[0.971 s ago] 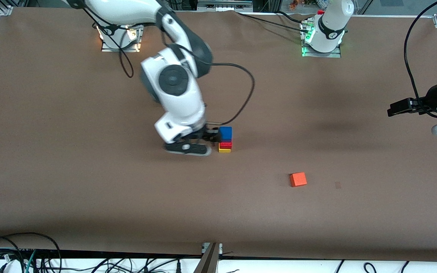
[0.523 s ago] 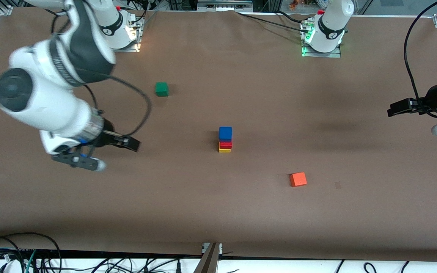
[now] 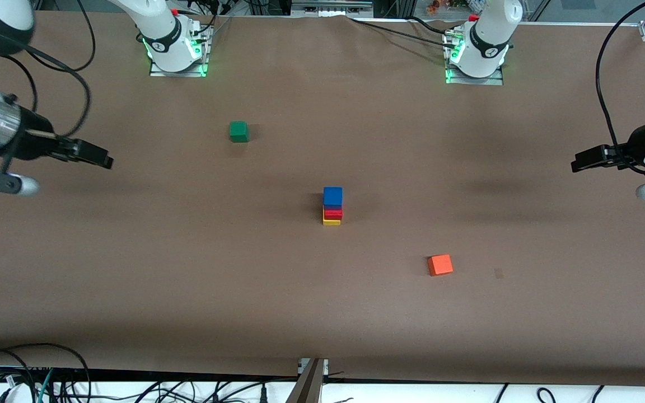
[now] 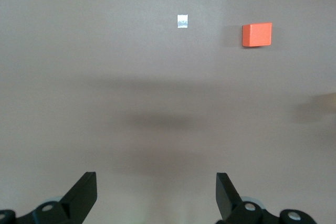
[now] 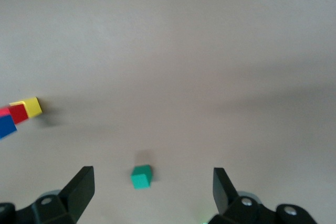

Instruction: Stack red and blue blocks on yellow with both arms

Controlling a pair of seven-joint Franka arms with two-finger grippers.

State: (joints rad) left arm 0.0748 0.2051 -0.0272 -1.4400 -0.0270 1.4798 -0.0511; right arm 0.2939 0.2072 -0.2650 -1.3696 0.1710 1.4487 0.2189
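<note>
The blue block (image 3: 332,196) sits on the red block (image 3: 333,213), which sits on the yellow cube (image 3: 331,222), in one upright stack at mid-table. The stack also shows in the right wrist view: blue (image 5: 7,127), red (image 5: 18,113), yellow (image 5: 33,106). My right gripper (image 3: 101,158) is open and empty, up in the air over the right arm's end of the table, well clear of the stack; its own view shows it open (image 5: 153,181). My left gripper (image 3: 582,162) waits open and empty over the left arm's end (image 4: 156,183).
An orange cube (image 3: 440,265) lies nearer the front camera than the stack, toward the left arm's end, and shows in the left wrist view (image 4: 256,34). A green cube (image 3: 238,131) lies toward the right arm's base (image 5: 142,177). A small pale mark (image 4: 182,21) is beside the orange cube.
My right gripper was beside the stack, then swung away toward the right arm's end of the table, leaving the blue block on top. The green cube came into view. The left arm has not moved.
</note>
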